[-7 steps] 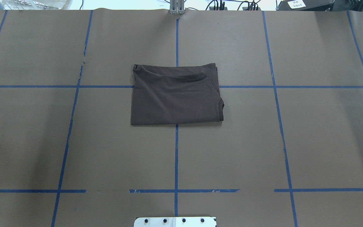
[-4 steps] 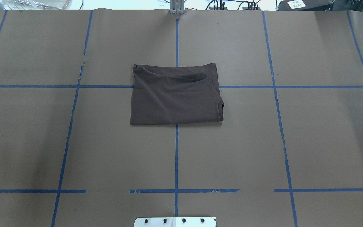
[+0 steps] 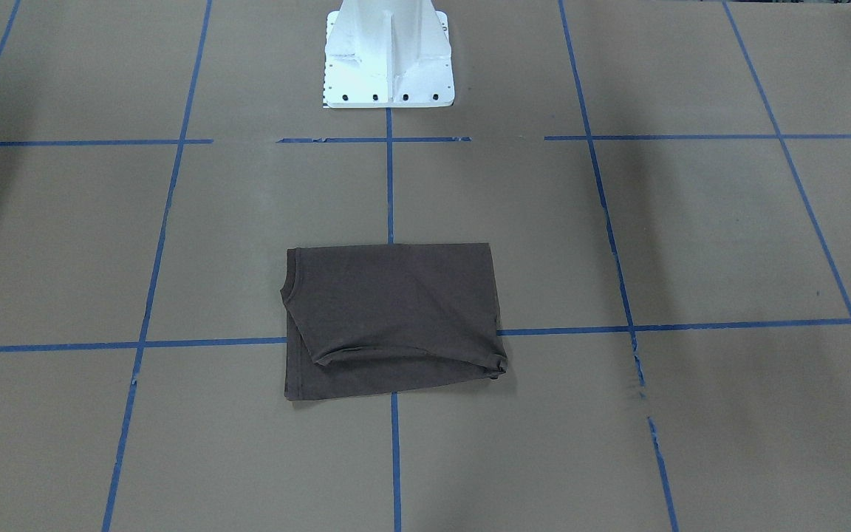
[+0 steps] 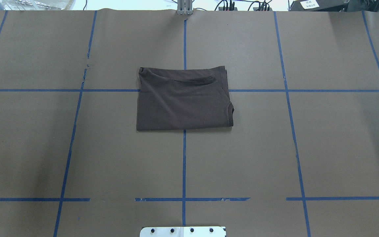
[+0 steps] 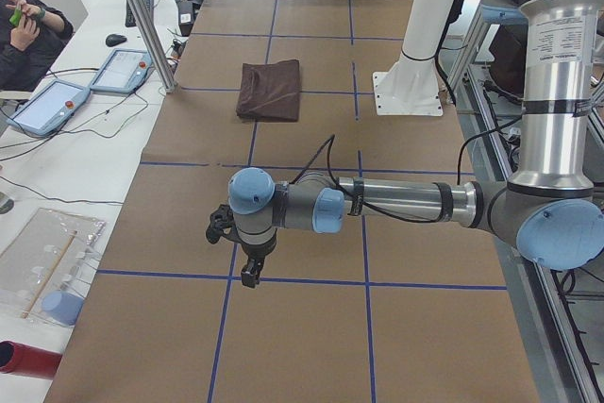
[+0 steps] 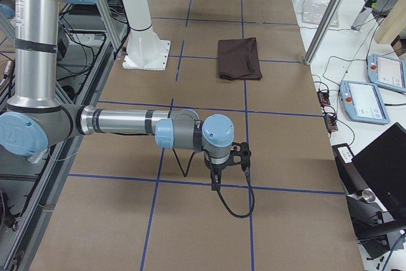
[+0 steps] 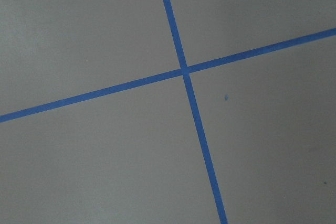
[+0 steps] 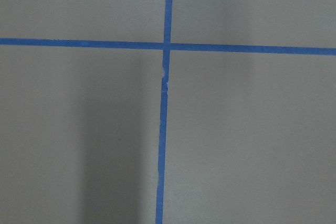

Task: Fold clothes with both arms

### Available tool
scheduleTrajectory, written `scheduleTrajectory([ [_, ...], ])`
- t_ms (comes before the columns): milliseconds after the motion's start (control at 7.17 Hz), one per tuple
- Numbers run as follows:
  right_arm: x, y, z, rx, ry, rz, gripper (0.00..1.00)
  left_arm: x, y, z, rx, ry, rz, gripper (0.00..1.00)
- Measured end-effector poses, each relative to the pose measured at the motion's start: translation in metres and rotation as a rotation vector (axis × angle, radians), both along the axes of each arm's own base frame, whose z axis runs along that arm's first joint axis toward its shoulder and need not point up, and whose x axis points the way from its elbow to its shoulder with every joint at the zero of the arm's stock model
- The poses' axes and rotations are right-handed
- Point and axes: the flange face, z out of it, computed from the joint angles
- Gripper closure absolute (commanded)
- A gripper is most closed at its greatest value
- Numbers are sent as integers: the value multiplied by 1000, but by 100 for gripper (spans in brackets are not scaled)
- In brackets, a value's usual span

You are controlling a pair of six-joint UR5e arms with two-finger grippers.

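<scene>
The T-shirt [image 4: 183, 100] lies folded in a compact rectangle in the middle of the bench [image 4: 275, 148]; folding looks finished to me. My left gripper [image 5: 247, 276] and right gripper [image 6: 216, 184] hover well apart from it. Whether either is clenched I cannot tell.

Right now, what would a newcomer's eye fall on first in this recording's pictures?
The folded dark brown T-shirt draws the eye first, a tidy rectangle lying at the middle of the brown-papered table with its blue tape grid. Then the two arms: the left arm and the right arm each stretch out low over the paper at opposite ends, well away from the shirt.
</scene>
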Motion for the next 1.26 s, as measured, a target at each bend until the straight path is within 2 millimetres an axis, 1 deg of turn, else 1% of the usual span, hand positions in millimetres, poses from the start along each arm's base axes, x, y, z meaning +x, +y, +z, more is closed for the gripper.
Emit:
scheduleTrajectory([
  [558,0,4,3,-6,1,1,0,0,2,5,-11,-3,-2,0],
  [976,0,3,1,0,0,1,0,-1,2,7,-81,3,-77,0],
  [1255,0,3,0,3,-2,1,0,-1,2,7,-88,4,-86,0],
])
